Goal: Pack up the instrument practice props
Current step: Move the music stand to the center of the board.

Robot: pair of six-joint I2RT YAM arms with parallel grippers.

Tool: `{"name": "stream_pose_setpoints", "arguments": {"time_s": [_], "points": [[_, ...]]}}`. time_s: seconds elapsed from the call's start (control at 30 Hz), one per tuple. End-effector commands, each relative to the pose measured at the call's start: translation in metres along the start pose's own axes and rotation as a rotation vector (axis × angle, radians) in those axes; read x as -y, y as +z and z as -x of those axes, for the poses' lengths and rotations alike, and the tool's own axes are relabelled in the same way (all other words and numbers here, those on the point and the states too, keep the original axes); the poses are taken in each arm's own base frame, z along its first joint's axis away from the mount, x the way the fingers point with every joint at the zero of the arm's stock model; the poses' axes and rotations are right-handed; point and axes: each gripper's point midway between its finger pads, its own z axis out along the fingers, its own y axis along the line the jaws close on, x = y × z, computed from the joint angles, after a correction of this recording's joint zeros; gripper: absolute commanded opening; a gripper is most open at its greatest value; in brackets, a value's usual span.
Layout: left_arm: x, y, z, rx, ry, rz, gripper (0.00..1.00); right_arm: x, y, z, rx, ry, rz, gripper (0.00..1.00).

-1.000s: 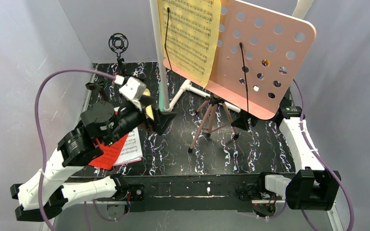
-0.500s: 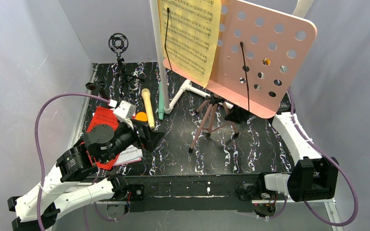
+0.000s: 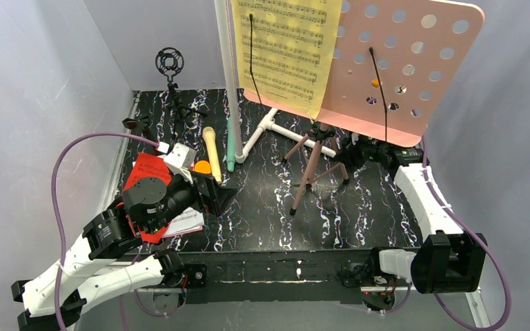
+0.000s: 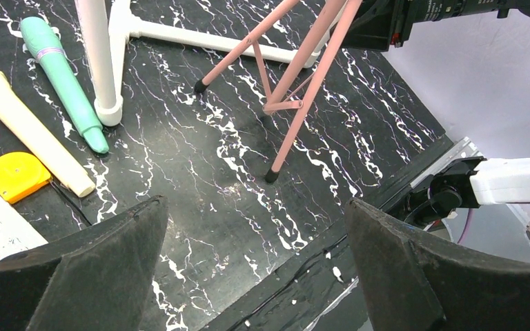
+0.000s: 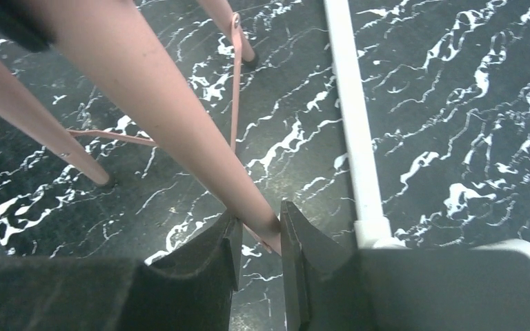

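Observation:
The pink hole-punched music stand [image 3: 414, 69] leans to the right on its tripod legs [image 3: 310, 169], with yellow sheet music [image 3: 286, 48] clipped to its face. My right gripper [image 5: 259, 234] is shut on one pink tripod leg [image 5: 172, 117] well above its foot; from above the right gripper [image 3: 359, 148] sits behind the tripod. My left gripper [image 4: 255, 207] hangs open over bare table near the front left, holding nothing. A mint-green microphone [image 4: 62, 76] and a yellow microphone [image 4: 21, 117] lie side by side. The red folder [image 3: 145, 176] lies under my left arm.
A white pipe frame [image 3: 229, 69] stands upright at the back, its foot bar [image 5: 352, 117] lying next to the tripod. A black shock mount on a small tripod [image 3: 171, 65] stands at the back left. An orange-yellow disc [image 4: 17, 176] lies by the yellow microphone. White printed sheets [image 3: 190, 221] poke out under the folder.
My right gripper has closed on the tripod leg, and the stand has shifted right and tilted. My left arm drew back from the microphones toward the front, staying open.

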Motion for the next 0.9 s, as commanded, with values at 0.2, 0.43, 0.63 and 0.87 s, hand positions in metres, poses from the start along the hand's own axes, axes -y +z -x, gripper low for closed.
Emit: {"name": "stream_pose_setpoints", "arguments": {"time_s": [0.2,0.43,0.63,0.87], "points": [[0.001,0.006,-0.005,-0.017,-0.015,0.007,0.98,0.068,-0.027,0.005,0.014,0.005,-0.251,0.28],[0.008,0.012,-0.004,-0.025,-0.011,-0.016,0.98,0.067,-0.032,0.004,0.015,0.023,-0.254,0.48],[0.008,0.012,-0.006,-0.023,-0.015,-0.019,0.98,0.055,-0.047,0.003,0.002,0.049,-0.244,0.76],[0.005,0.008,-0.007,-0.012,-0.021,-0.018,0.98,0.033,-0.067,-0.003,-0.03,0.071,-0.235,0.91]]}}
